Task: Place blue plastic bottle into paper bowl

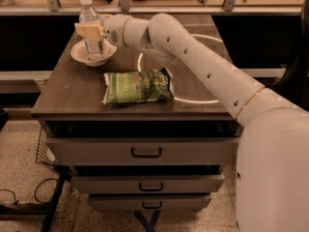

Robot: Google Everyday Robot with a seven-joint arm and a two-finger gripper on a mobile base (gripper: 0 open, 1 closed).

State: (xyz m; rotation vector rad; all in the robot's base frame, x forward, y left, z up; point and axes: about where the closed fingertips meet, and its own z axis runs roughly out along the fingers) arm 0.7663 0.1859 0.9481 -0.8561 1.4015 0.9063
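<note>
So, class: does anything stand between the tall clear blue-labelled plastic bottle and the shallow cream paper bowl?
Nothing visible does: the plastic bottle stands upright inside the paper bowl, with the gripper at its middle.
</note>
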